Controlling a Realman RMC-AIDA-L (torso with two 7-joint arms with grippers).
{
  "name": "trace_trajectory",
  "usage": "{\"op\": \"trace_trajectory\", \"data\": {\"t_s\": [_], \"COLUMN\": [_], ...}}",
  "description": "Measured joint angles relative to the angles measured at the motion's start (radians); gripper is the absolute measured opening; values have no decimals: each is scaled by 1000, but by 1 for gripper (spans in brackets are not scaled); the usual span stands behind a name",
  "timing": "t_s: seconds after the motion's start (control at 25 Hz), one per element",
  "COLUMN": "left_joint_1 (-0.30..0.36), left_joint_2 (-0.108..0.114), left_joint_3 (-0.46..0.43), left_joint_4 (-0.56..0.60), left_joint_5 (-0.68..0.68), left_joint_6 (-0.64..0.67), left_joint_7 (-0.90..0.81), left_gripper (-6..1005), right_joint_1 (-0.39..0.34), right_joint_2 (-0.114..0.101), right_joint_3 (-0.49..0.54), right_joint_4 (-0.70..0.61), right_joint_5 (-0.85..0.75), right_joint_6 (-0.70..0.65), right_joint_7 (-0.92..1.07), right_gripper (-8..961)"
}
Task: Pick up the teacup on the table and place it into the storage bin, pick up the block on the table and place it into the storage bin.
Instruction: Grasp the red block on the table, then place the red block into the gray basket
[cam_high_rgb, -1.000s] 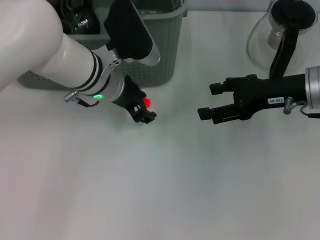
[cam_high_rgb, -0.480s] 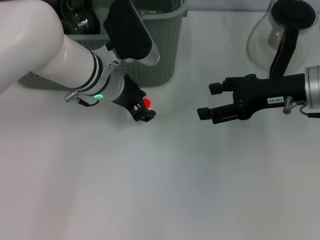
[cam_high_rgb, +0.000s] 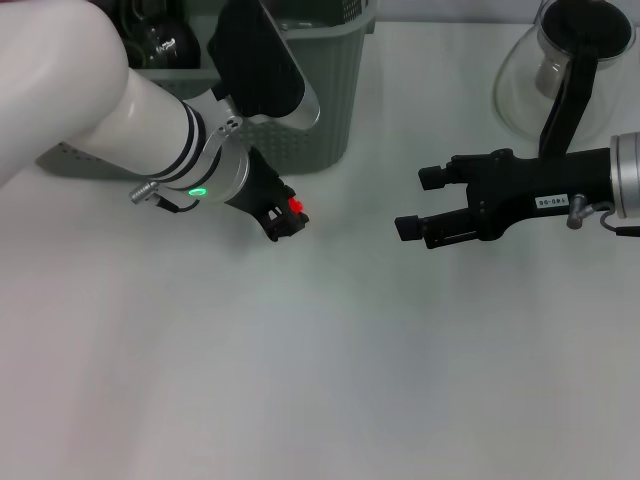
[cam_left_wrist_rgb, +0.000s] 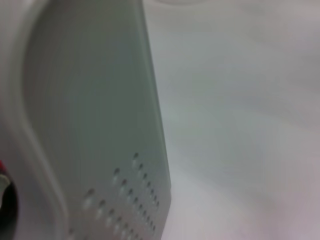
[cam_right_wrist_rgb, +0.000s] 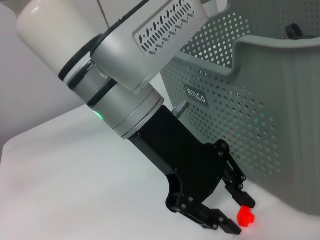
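Perforated matt plastic storage bin (cam_high_rgb: 320, 90); smooth matt white table (cam_high_rgb: 330, 370).

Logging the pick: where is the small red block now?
Small red block sits on the table between the left pincer fingers, beside the grey-green perforated plastic bin.

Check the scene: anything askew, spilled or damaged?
Nothing stands out. The storage bin sits upright, the small red block lies beside it between the left gripper's open fingers, and the right gripper hovers open nearby.

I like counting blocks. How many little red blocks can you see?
1. The red block sits on the table between the left hand's fingers, beside the storage bin. More may be hidden inside the bin.
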Motion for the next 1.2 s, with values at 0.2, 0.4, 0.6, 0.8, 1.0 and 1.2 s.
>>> {"op": "trace_trajectory", "data": {"t_s": [0.2,0.4,0.6,0.8,1.0,1.2], "left_joint_1": [-9,-22,-20,-15,22,97], "left_joint_2": [1,2,1,2,2,0], "left_joint_3": [1,0,0,-7,-10,-104], "left_joint_4": [-3,-22,-17,-2,83,241], "left_joint_5": [1,0,0,0,-2,-57], "left_joint_6": [-7,-6,5,36,120,308], "left_joint_7": [-39,-46,-46,-47,-48,-45], "left_gripper": [358,244,182,185,189,193], "right_joint_1": [-1,-1,-2,-3,-3,-4], "right_joint_2": [0,0,0,0,-2,-2], "right_joint_3": [0,0,0,0,0,1], "right_joint_4": [0,-1,0,2,5,7], "right_joint_5": [0,0,0,1,1,3], "right_joint_6": [0,0,-5,-7,-8,-8], "right_joint_7": [0,0,-3,-10,-11,-20], "right_gripper": [941,941,941,941,941,941]}}
